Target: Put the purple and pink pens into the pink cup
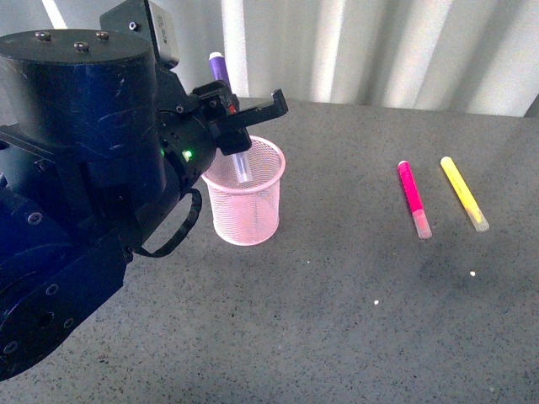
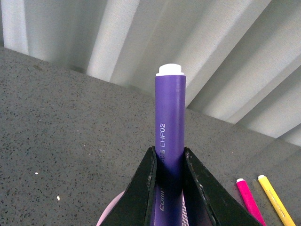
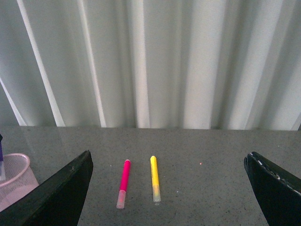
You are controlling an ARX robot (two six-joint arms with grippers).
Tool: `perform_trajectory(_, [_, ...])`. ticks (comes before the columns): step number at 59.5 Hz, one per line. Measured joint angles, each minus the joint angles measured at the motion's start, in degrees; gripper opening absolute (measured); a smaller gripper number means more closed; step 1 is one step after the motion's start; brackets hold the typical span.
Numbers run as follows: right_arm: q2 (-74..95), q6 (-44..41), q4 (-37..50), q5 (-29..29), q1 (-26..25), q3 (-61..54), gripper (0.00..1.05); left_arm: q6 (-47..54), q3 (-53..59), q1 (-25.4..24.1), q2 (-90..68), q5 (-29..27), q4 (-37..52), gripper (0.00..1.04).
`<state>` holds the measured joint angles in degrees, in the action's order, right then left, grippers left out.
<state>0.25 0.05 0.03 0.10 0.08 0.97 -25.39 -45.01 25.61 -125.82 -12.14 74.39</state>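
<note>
The left gripper [image 2: 169, 157] pinches the light, rigid purple pen [image 2: 170, 113] mid-barrel, its lower end inside the pink cup [image 1: 248, 206]; the pink pen [image 1: 412, 195] (probably slick, apt to roll) lies well apart, best gripped mid-barrel by the wide-open right gripper [image 3: 168, 160].

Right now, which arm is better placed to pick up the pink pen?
Right. The right fingers, open, face the free pink pen beside the yellow pen; the left fingers are shut on the purple pen at the pink cup.
</note>
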Motion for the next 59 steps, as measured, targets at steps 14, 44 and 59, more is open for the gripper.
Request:
perform_trajectory(14, [0.0, 0.0, 0.0, 0.0, 0.0, 0.0, 0.98, -1.8, 0.0, -0.1, 0.1, 0.3, -3.2, 0.55])
perform_trajectory(44, [0.0, 0.0, 0.0, 0.0, 0.0, 0.0, 0.98, 24.9, -6.2, -7.6, 31.9, 12.9, -57.7, 0.98])
perform_trajectory(59, [0.0, 0.0, 0.0, 0.0, 0.0, 0.0, 0.98, 26.8, 5.2, -8.9, 34.6, -1.6, -34.1, 0.78])
